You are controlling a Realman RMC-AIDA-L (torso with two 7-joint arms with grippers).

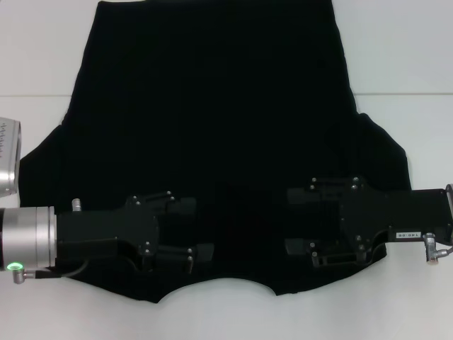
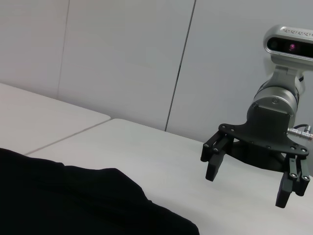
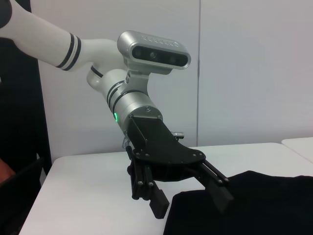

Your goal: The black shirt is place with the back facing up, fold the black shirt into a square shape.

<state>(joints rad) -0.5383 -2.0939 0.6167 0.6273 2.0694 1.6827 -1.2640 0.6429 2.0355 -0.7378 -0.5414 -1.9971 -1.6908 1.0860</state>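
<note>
The black shirt (image 1: 212, 134) is lying spread flat on the white tabletop (image 1: 42, 42), filling most of the head view from the top edge down to the lower centre. Its hem end is sitting at the top of the frame, its sleeves are flaring out toward the left and right edges, and its curved neck opening is sitting at the bottom centre. No lettering is showing on the upward face.

The left gripper (image 1: 200, 227) is reaching in from the lower left of the head view and hovering over the shirt's shoulder area, left of the neck opening. Its fingers (image 3: 159, 203) are standing apart with nothing between them; the right wrist view is showing them just above the fabric edge.

The right gripper (image 1: 291, 219) is reaching in from the lower right, over the opposite shoulder area, facing the left gripper across the middle of the shirt. Its fingers (image 2: 212, 169) are also standing apart and holding nothing; the left wrist view is showing them raised above the tabletop, beyond the shirt's edge.
</note>
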